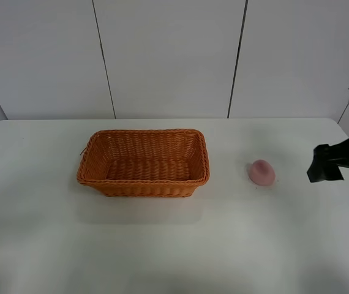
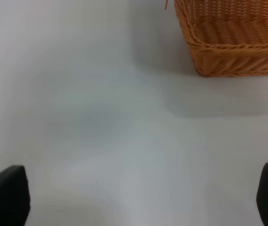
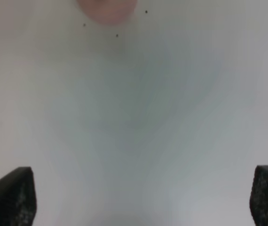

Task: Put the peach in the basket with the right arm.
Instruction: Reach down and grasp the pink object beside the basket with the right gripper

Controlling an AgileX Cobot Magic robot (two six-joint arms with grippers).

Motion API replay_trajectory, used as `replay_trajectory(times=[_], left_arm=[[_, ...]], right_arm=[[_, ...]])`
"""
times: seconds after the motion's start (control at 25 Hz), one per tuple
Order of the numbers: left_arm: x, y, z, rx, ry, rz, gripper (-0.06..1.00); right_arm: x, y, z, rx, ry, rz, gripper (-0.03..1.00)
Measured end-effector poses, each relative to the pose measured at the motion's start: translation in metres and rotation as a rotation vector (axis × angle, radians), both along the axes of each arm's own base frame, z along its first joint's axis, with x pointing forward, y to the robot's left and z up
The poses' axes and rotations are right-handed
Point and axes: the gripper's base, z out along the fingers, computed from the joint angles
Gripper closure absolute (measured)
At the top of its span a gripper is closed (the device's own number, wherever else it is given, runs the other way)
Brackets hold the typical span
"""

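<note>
Right gripper (image 1: 325,164) hangs at the worktop's right edge, empty, its two fingers (image 3: 11,195) spread wide at the corners of the wrist view with bare worktop (image 3: 138,117) between them. Ahead of it, not yet reached, the peach (image 1: 262,172) sits on the worktop, apart from the gripper and a little to the right of the basket (image 1: 142,162). The right wrist view shows only its blurred pink edge. The basket stands near the middle, open side up, with nothing in it. The left gripper (image 2: 138,195) is likewise open and empty, well away from the basket, and has no part in this.

The step in hand looks like the approach. To do it well, hold the jaws wide, bring the peach to the centre between the fingers, and come down until they pass its widest part before closing. It is smooth and round, so a high or off-centre pinch may squirt it away; close gently. Then lift clear of the braided rim before crossing over the basket.
</note>
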Motion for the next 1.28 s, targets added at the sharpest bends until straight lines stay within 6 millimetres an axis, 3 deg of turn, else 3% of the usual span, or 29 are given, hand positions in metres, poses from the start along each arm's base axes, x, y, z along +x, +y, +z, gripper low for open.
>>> replay_trajectory(times=[0.24,0.44,0.68,0.88,1.28], left_arm=[[0.000,0.000,0.000,0.000,0.000,0.000,-0.05],[0.000,0.000,0.000,0.000,0.000,0.000,-0.05],[0.000,0.000,0.000,0.000,0.000,0.000,-0.05],[0.000,0.000,0.000,0.000,0.000,0.000,-0.05],[0.000,0.000,0.000,0.000,0.000,0.000,-0.05]], right_arm=[[0.089,0.006,-0.037,0.004,0.087,-0.004,0.27],[0.130,0.020,-0.059,0.036,0.109,0.006,0.27],[0.145,0.050,-0.075,0.033,0.110,0.065,0.27],[0.151,0.046,-0.093,0.007,0.124,0.023,0.27],[0.156,0.041,-0.149,-0.002,0.232,-0.012,0.27]])
